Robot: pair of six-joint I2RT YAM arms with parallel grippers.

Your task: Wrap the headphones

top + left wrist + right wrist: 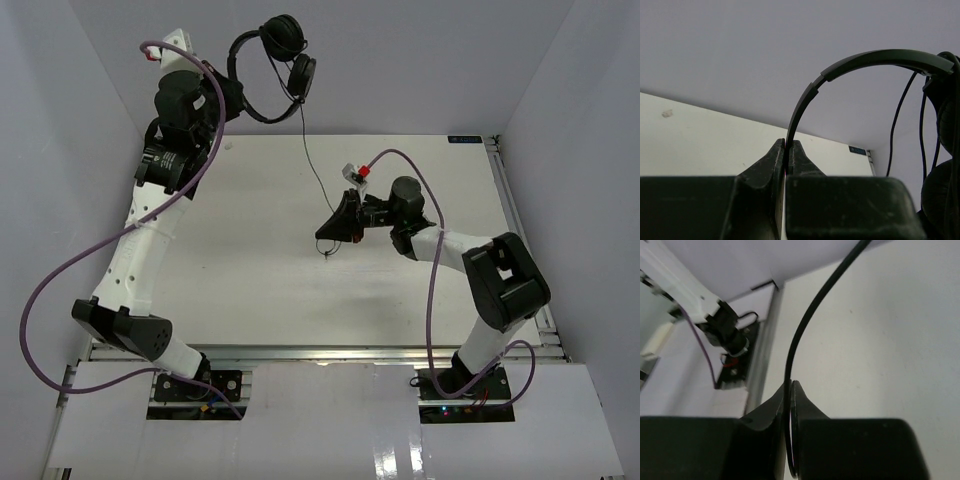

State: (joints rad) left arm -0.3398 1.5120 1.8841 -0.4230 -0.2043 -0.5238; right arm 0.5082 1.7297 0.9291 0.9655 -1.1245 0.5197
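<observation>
The black headphones [275,60] hang in the air at the back of the top view, earcups to the right. My left gripper [232,95] is shut on the thin headband [805,95]; its jaws pinch the band's lower end in the left wrist view, with an earcup [940,195] at the right edge. The thin black cord [314,168] runs down from the earcups to my right gripper [328,232], which is shut on it well above the white table [240,260]. In the right wrist view the cord [807,320] rises from between the closed jaws.
Grey walls [420,60] enclose the table on three sides. A metal rail [515,215] runs along the table's right edge. Purple cables [60,270] loop off both arms. The left arm's base [725,332] shows in the right wrist view.
</observation>
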